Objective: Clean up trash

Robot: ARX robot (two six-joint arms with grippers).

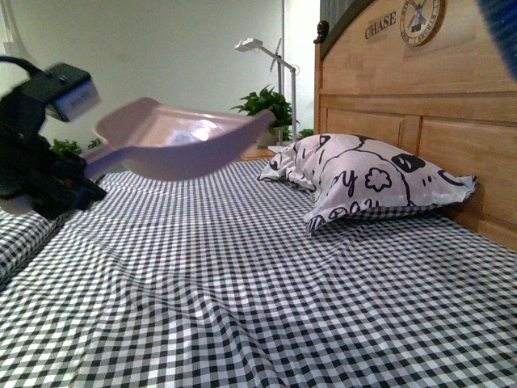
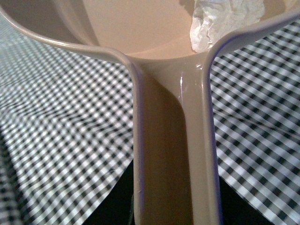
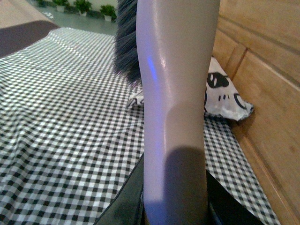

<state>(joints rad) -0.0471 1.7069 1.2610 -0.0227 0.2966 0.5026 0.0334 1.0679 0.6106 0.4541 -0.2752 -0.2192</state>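
We hold the dustpan (image 1: 182, 137) aloft over the gingham bedsheet (image 1: 266, 307), the left pincer (image 1: 69, 182) clamped on its stiff handle. The crumpled paper (image 2: 225, 21) inside looks light and loose, so we judge tilting risks spilling it. The right pincer carries the brush (image 3: 173, 93) by its handle.

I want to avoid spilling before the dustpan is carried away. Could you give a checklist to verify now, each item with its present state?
1. Crumpled paper inside dustpan: ok.
2. Dustpan lifted clear of the checkered sheet: ok.
3. Dustpan level: cannot tell, the front view is blurred.
4. Left gripper firmly on the dustpan handle: ok.
5. Brush raised off the bed: ok.
6. Pillow apart from dustpan: ok.
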